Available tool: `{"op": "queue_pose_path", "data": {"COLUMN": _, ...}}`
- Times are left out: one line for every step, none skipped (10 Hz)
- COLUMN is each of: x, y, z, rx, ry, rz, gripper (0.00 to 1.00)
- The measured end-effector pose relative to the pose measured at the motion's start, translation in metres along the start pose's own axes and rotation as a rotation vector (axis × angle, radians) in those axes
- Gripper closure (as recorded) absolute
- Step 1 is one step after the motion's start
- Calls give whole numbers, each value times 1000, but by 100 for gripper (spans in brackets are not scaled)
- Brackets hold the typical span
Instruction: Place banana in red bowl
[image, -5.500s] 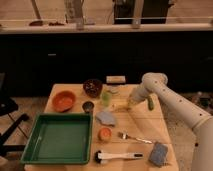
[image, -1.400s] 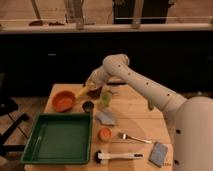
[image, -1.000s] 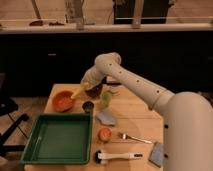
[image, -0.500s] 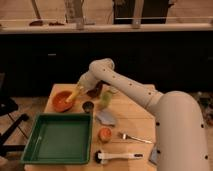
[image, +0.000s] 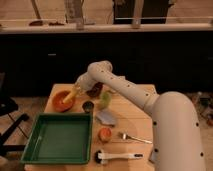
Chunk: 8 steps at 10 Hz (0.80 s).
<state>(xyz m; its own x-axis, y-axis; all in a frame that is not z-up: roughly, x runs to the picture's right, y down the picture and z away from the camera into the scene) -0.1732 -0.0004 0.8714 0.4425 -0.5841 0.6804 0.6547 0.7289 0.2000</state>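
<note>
Claw (image: 75, 93) now farther left, gripping slim curved yellow banana (image: 70, 96) over round, shallow red bowl (image: 60, 101).

The banana (image: 70, 96), small and yellow, hung tilted in the gripper (image: 75, 92), its lower end dipping over the middle of the red bowl (image: 60, 100). The bowl, round, shallow and orange-red, sat upright near the table's back left corner
</note>
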Motion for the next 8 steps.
{"op": "queue_pose_path", "data": {"x": 0, "y": -1, "z": 3, "rx": 5, "ry": 0, "rz": -1, "gripper": 100}}
{"op": "queue_pose_path", "data": {"x": 0, "y": -2, "z": 5, "rx": 9, "ry": 2, "rz": -1, "gripper": 100}}
{"op": "queue_pose_path", "data": {"x": 2, "y": -5, "z": 9, "rx": 15, "ry": 4, "rz": -3, "gripper": 100}}
{"op": "queue_pose_path", "data": {"x": 1, "y": -7, "z": 12, "rx": 18, "ry": 3, "rz": -6, "gripper": 100}}
{"op": "queue_pose_path", "data": {"x": 1, "y": -11, "z": 16, "rx": 23, "ry": 1, "rz": -12, "gripper": 100}}
{"op": "queue_pose_path", "data": {"x": 2, "y": -14, "z": 19, "rx": 27, "ry": -1, "rz": -15, "gripper": 100}}
{"op": "queue_pose_path", "data": {"x": 3, "y": -17, "z": 23, "rx": 29, "ry": -4, "rz": -19, "gripper": 100}}
{"op": "queue_pose_path", "data": {"x": 2, "y": -22, "z": 27, "rx": 31, "ry": -11, "rz": -25, "gripper": 100}}
